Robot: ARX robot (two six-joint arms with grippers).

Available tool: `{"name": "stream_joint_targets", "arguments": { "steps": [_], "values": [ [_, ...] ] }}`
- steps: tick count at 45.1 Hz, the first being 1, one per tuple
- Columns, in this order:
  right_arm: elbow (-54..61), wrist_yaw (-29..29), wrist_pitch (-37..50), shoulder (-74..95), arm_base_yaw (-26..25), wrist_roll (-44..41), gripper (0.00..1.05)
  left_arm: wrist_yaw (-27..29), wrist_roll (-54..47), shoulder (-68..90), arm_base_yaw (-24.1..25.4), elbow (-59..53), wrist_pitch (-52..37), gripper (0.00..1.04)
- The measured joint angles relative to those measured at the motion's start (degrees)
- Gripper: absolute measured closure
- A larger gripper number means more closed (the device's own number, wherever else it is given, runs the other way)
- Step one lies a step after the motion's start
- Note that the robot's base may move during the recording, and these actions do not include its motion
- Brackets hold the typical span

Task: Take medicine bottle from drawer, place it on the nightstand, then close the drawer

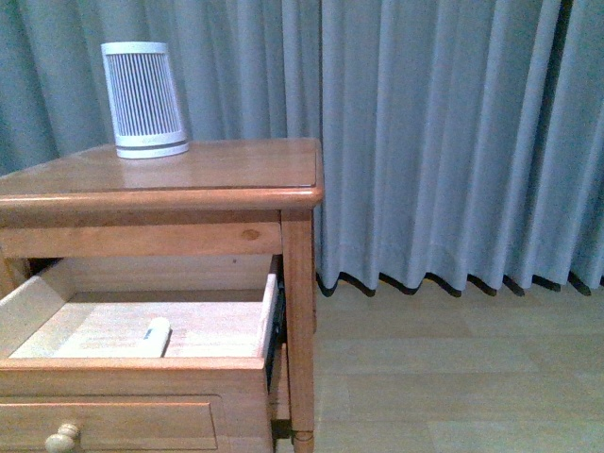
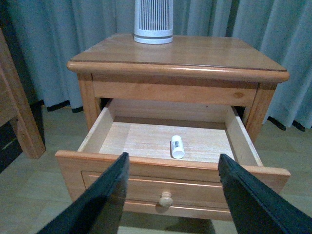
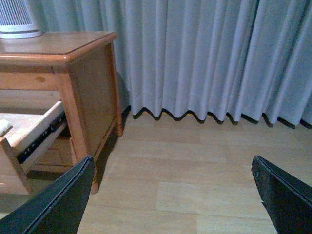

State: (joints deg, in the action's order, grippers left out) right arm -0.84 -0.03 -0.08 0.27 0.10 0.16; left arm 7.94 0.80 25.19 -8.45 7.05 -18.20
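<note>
The drawer point(image 2: 146, 163) stands pulled out; the medicine bottle point(image 2: 177, 146) lies inside on its pale bottom.
The left gripper point(image 2: 173, 158) hangs before the drawer front, jaws spread wide, holding nothing; the right gripper point(image 3: 171, 161) gapes equally empty over the floor point(image 3: 195, 185) beside the nightstand point(image 3: 73, 53); 1 ribbed white cylinder point(image 1: 144, 99) stands on top.

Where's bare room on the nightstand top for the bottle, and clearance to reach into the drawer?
The nightstand top is bare in front of and to either side of the ribbed white cylinder, which stands at its back edge. In the drawer, the medicine bottle lies alone, with bare floor on both sides out to the walls. Only the spot around the cylinder is crowded.
</note>
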Motion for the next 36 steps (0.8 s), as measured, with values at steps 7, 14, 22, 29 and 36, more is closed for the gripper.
{"name": "stream_joint_targets", "arguments": {
  "steps": [7, 14, 22, 29, 36],
  "values": [
    [0.0, 0.0, 0.0, 0.0, 0.0, 0.0, 0.07, -5.5, -0.2, -3.2, 4.1, -1.7, 1.6, 0.74],
    [0.0, 0.0, 0.0, 0.0, 0.0, 0.0, 0.07, -7.5, -0.2, -5.8, 8.0, -2.8, 2.9, 0.97],
    [0.0, 0.0, 0.0, 0.0, 0.0, 0.0, 0.07, -7.9, -0.3, -9.4, 8.2, -4.2, 5.1, 1.01],
    [0.0, 0.0, 0.0, 0.0, 0.0, 0.0, 0.07, -7.9, -0.3, -11.6, 8.2, -5.4, 5.4, 1.01],
    [0.0, 0.0, 0.0, 0.0, 0.0, 0.0, 0.07, -7.9, -0.4, -14.1, 8.2, -6.5, 7.0, 1.01]
  ]
}}
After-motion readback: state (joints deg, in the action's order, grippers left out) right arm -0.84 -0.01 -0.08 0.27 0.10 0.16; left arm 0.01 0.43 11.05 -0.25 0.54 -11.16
